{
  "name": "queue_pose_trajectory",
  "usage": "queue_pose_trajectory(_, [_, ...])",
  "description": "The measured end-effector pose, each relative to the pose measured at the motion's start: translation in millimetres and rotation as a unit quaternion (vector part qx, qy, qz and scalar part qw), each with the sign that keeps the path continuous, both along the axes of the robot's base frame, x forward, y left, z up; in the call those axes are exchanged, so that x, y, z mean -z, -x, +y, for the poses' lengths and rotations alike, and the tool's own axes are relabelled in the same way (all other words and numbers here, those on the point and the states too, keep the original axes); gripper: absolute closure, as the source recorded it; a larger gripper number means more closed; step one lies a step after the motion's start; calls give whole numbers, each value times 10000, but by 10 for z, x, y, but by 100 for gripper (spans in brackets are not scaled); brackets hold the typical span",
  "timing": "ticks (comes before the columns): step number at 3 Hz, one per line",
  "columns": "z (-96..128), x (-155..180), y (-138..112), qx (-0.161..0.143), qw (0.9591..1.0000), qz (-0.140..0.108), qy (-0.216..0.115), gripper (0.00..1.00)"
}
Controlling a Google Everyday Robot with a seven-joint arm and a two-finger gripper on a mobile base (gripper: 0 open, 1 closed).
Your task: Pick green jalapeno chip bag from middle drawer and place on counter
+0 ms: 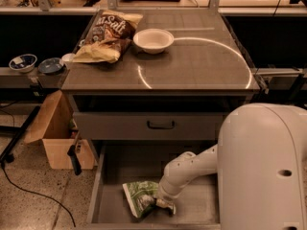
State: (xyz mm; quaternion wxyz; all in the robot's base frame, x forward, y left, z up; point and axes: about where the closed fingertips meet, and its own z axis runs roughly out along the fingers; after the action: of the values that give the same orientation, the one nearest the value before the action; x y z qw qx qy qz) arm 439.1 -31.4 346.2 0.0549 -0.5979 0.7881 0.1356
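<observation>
1. The gripper (165,206) sits in the middle drawer (125,166) at the green jalapeno chip bag (139,196)'s edge; it holds the bag;
2. we fear a thin edge pinch slipping, or the bag snagging the drawer front (115,126) above.
</observation>
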Motion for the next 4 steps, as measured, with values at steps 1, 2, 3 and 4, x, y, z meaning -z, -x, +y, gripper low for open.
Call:
queue_pose_trajectory(1, [0, -51, 1, 0, 10000, 1, 0, 100])
queue_pose_trajectory(2, [0, -69, 1, -1, 10000, 1, 0, 100])
queue_pose_trajectory(3, [0, -426, 89, -352, 9992, -162, -125, 100])
queue_pose_trajectory(4, [-16, -1098, 270, -870, 9947, -420, -348, 100])
